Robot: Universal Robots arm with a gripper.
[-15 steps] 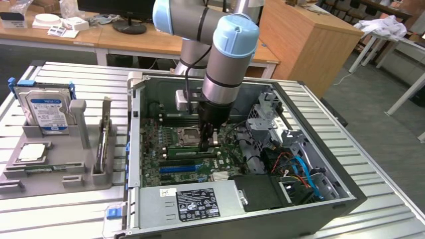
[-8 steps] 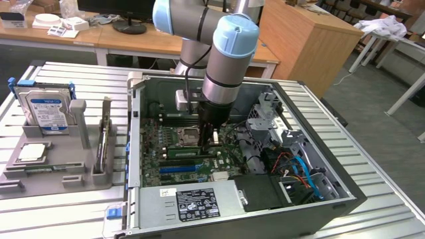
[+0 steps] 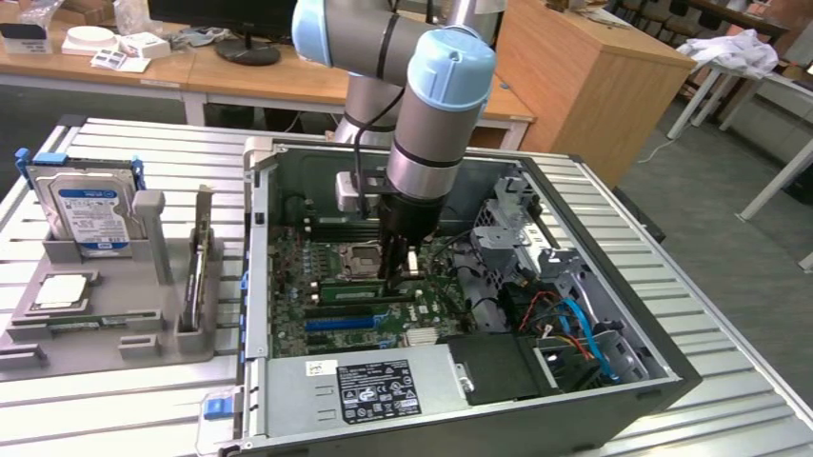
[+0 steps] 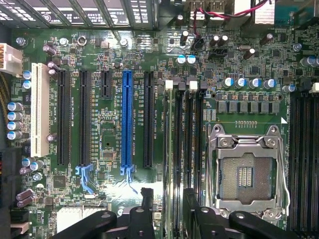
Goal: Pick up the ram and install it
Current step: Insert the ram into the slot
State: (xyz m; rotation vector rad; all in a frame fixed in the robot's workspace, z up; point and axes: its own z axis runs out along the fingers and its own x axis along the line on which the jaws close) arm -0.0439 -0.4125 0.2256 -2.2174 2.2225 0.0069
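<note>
The ram (image 4: 170,149) stands on edge in a memory slot of the motherboard (image 4: 99,64), a thin green strip between the black expansion slots and the empty processor socket (image 4: 247,174). My gripper (image 4: 168,206) straddles one end of it. Its two black fingers (image 4: 146,199) stand apart on either side with a gap to the board, so it is open and holds nothing. In the exterior view the gripper (image 3: 404,265) reaches straight down into the open computer case (image 3: 661,376), next to the socket (image 3: 362,257).
A grey fixture (image 3: 128,319) on the exterior view's left holds a blue-labelled hard drive (image 3: 89,214), a square silver chip (image 3: 61,290) and a thin board on edge (image 3: 201,257). Cables (image 3: 572,324) and the power supply (image 3: 375,386) crowd the case's near side.
</note>
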